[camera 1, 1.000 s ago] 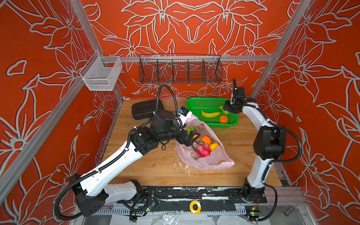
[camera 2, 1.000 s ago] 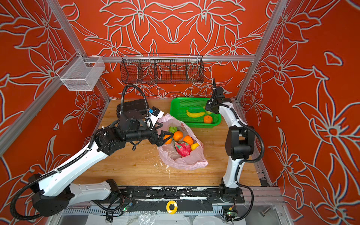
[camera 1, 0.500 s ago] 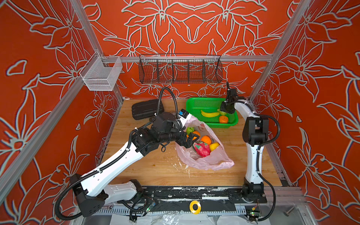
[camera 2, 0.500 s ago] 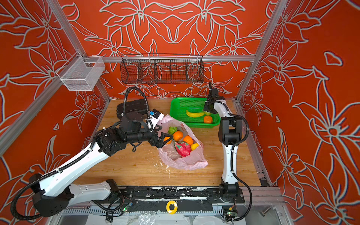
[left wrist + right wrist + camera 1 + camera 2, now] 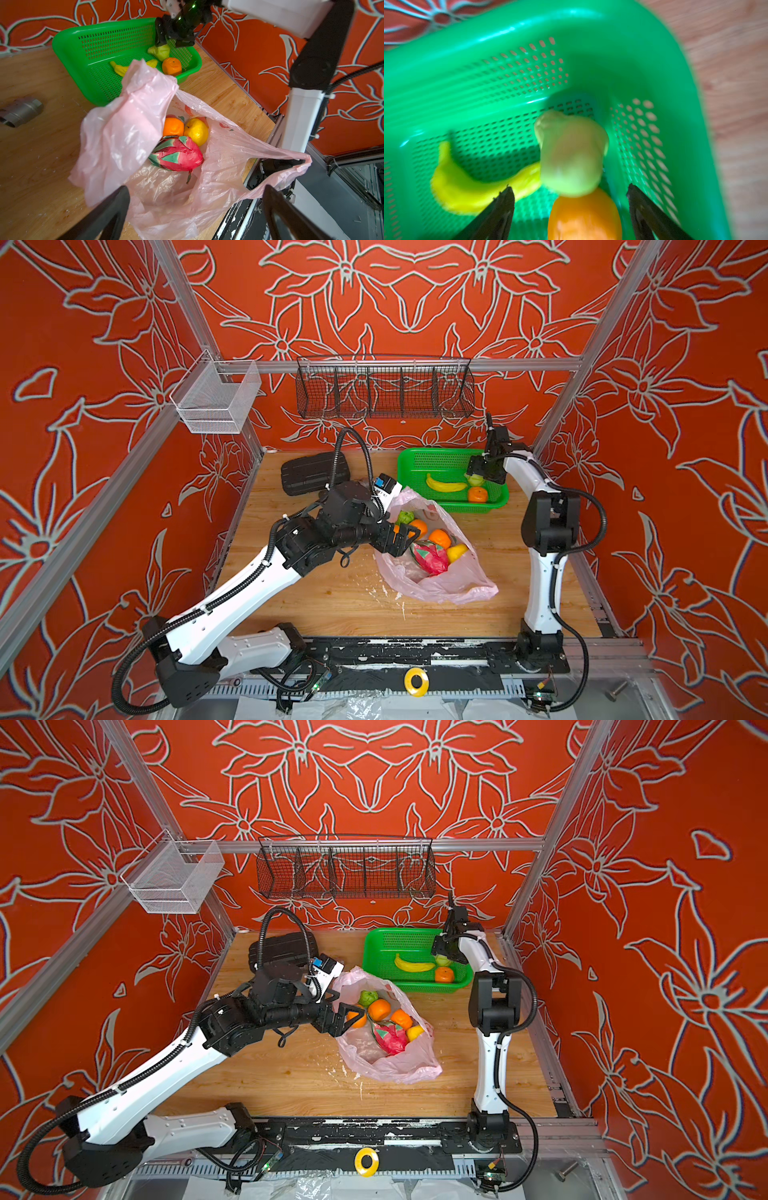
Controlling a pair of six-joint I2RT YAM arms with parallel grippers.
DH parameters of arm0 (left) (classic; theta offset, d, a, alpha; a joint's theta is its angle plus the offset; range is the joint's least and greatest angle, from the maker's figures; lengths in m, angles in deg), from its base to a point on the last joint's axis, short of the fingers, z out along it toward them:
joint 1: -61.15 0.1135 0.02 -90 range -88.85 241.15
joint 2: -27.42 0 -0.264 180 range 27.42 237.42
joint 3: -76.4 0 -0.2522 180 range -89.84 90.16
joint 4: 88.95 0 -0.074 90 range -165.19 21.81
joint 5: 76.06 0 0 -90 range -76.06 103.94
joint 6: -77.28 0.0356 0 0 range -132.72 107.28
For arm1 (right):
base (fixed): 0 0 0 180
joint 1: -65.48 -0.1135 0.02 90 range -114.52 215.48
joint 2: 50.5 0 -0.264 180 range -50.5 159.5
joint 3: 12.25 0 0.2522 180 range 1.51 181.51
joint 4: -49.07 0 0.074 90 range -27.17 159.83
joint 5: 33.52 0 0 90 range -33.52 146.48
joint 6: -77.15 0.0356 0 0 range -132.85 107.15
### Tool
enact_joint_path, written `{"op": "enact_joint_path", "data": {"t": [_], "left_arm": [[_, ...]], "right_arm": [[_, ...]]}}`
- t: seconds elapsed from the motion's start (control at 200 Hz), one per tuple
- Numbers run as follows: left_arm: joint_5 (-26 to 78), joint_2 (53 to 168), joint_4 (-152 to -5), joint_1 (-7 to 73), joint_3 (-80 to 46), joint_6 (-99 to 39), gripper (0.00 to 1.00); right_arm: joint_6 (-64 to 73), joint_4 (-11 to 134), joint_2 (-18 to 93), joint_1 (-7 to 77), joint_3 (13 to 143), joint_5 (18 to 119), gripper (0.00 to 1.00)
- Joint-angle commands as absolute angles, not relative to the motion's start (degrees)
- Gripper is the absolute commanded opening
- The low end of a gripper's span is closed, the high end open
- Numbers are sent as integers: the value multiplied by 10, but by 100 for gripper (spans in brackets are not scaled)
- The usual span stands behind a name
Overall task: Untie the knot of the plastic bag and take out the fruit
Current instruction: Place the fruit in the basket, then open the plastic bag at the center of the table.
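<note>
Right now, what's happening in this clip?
The plastic bag lies open and untied on the table, with a dragon fruit, oranges, a yellow fruit and a bumpy green one inside. The left gripper hovers open at the bag's mouth. The right gripper is open over the green basket, above a pale green fruit that sits there beside a banana and an orange.

Faint print [image 5: 180, 106] on the plastic bag [image 5: 228, 166], perhaps lettering, unreadable.
</note>
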State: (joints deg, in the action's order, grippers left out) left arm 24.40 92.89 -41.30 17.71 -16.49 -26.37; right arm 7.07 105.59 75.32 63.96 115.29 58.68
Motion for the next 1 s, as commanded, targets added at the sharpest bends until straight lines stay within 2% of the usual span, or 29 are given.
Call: {"op": "enact_joint_path", "data": {"t": [0.0,0.34,0.54,0.741,0.996], "left_arm": [[228,906,-383,180,-180,-300,98],[218,814,-388,180,-282,-362,98],[209,783,-391,180,-341,-394,98],[195,798,-404,180,-372,-415,98],[164,867,-420,180,-372,-470,99]], "right_arm": [[75,1053,633,636,1107,601,87],[76,1002,321,613,888,728,84],[64,1039,190,510,821,743,82],[111,1071,123,402,763,735,78],[175,1074,92,256,709,669,78]]}}
